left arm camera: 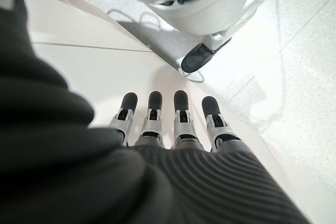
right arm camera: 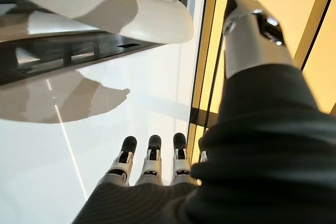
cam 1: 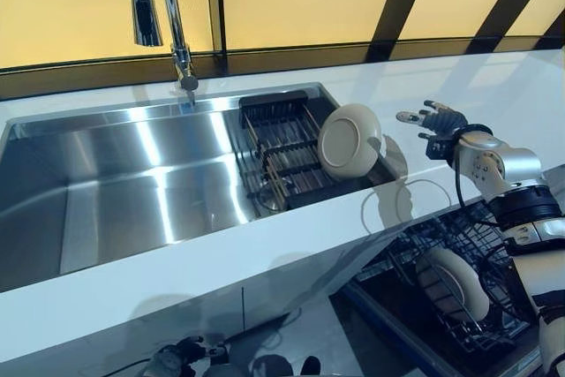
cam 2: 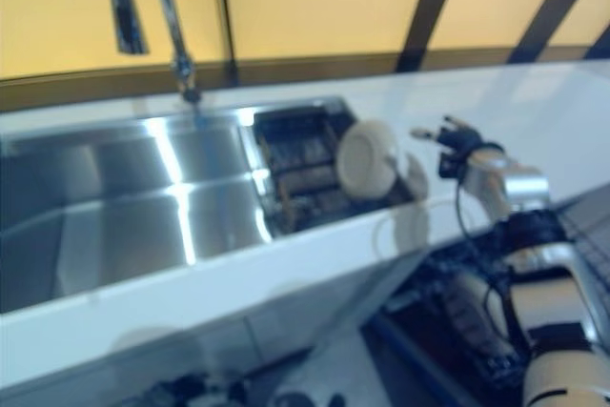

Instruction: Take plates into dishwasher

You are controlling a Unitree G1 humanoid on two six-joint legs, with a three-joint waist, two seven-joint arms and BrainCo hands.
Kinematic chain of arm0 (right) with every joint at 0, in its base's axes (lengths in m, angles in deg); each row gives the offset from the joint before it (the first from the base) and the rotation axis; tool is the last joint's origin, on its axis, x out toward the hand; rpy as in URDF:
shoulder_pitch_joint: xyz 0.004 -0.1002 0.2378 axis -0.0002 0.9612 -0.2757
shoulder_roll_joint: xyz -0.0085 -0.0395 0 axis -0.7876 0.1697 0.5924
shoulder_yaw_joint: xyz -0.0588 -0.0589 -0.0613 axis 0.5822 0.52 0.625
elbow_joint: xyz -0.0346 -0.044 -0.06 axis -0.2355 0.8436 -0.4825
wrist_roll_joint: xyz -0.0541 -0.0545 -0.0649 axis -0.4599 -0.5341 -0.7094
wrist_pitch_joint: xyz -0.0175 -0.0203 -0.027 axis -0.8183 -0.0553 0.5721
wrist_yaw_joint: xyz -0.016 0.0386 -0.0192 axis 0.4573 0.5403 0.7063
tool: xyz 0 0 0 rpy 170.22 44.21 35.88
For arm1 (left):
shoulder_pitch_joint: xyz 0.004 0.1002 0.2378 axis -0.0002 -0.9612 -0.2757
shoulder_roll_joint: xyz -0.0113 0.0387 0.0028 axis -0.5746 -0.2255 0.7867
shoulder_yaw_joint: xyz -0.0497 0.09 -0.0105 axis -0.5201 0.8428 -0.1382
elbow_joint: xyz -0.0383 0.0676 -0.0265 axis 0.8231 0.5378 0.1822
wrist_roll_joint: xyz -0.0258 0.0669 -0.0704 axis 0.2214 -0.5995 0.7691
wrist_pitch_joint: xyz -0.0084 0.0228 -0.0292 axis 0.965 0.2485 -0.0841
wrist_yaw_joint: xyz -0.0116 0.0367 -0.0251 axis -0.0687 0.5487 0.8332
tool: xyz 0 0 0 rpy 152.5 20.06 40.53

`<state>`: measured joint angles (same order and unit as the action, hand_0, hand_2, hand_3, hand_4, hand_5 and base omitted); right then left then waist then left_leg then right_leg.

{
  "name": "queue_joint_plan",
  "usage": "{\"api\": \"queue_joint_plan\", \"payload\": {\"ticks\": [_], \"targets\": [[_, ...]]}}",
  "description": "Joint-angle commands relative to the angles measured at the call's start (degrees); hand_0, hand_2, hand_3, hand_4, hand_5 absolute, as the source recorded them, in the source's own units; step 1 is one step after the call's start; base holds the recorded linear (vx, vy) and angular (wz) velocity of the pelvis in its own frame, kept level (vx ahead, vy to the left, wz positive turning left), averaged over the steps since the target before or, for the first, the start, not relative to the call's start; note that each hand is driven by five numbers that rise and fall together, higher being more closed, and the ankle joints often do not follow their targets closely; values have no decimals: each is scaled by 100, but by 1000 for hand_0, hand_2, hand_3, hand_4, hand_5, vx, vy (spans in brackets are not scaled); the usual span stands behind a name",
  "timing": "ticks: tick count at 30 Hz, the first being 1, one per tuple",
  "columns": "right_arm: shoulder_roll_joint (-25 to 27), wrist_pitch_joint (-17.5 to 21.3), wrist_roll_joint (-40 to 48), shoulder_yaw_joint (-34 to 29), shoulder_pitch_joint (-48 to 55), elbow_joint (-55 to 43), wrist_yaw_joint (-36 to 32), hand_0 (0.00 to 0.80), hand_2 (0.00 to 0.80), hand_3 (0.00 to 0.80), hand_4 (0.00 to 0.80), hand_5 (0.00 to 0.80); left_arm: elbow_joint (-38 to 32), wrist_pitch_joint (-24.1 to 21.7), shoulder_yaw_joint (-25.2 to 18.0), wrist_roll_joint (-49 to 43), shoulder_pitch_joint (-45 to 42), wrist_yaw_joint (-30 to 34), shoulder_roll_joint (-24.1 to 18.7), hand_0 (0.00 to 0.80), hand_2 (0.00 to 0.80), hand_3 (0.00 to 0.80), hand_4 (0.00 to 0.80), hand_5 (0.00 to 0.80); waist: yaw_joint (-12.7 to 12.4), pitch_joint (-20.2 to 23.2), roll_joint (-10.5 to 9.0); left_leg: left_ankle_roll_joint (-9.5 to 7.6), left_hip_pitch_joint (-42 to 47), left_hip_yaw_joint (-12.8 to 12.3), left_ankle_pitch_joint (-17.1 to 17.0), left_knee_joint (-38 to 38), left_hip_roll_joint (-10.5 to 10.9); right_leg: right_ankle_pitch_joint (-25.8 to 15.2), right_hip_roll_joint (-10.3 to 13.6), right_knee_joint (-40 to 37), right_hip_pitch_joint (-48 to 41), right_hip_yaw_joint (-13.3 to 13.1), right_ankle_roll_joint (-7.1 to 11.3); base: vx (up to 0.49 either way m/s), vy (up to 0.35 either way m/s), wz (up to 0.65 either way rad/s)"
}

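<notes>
A cream plate (cam 1: 350, 140) stands on edge in a dark drying rack (cam 1: 281, 149) at the right end of the steel sink (cam 1: 132, 183). My right hand (cam 1: 437, 121) hovers over the white counter just right of that plate, open, fingers spread and holding nothing. In the right wrist view the plate (right arm camera: 105, 3) shows past the straight fingers (right arm camera: 152, 163), with a gap between them. A second cream plate (cam 1: 455, 282) stands in the dishwasher's wire rack (cam 1: 424, 245) below the counter. My left hand (cam 1: 177, 358) hangs low by the cabinet front, its fingers (left arm camera: 181, 124) straight and empty.
A tall faucet (cam 1: 172, 15) rises behind the sink, in front of a yellow-lit window. The white counter (cam 1: 503, 86) runs on to the right of my right hand. The open dishwasher sits under the counter's right front edge.
</notes>
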<state>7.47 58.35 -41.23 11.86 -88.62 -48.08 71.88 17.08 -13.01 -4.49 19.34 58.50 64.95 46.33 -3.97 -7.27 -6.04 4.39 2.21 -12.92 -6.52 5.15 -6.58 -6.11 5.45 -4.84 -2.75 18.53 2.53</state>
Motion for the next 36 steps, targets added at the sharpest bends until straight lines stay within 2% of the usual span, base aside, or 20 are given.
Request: {"api": "queue_joint_plan", "payload": {"ticks": [1, 16, 36], "targets": [[138, 348, 256, 163, -1075, 126, 58, 0, 0, 0, 0, 0, 172, -39, 250, -10, 396, -18, -85, 0, 0, 0, 0, 0, -156, -242, -95, -240, 177, -18, 455, -15, 170, 304, 518, 588, -145, -85, 541, 0, 0, 0], [-89, 269, 885, 163, -1116, 149, 121, 0, 0, 0, 0, 0, 221, -39, 246, 52, 477, -42, -124, 0, 0, 0, 0, 0, -192, -274, -164, -247, 136, 3, 436, -15, 177, 320, 477, 602, -155, -63, 521, -6, 0, 1], [-234, 82, 856, 261, -1187, 310, 120, 0, 0, 0, 0, 0, 225, -3, 225, 166, 593, -78, -163, 0, 0, 0, 0, 0, -194, -357, -186, -257, 77, 36, 415, -15, 184, 276, 468, 646, -46, -94, 542, -5, 0, 0]]}}
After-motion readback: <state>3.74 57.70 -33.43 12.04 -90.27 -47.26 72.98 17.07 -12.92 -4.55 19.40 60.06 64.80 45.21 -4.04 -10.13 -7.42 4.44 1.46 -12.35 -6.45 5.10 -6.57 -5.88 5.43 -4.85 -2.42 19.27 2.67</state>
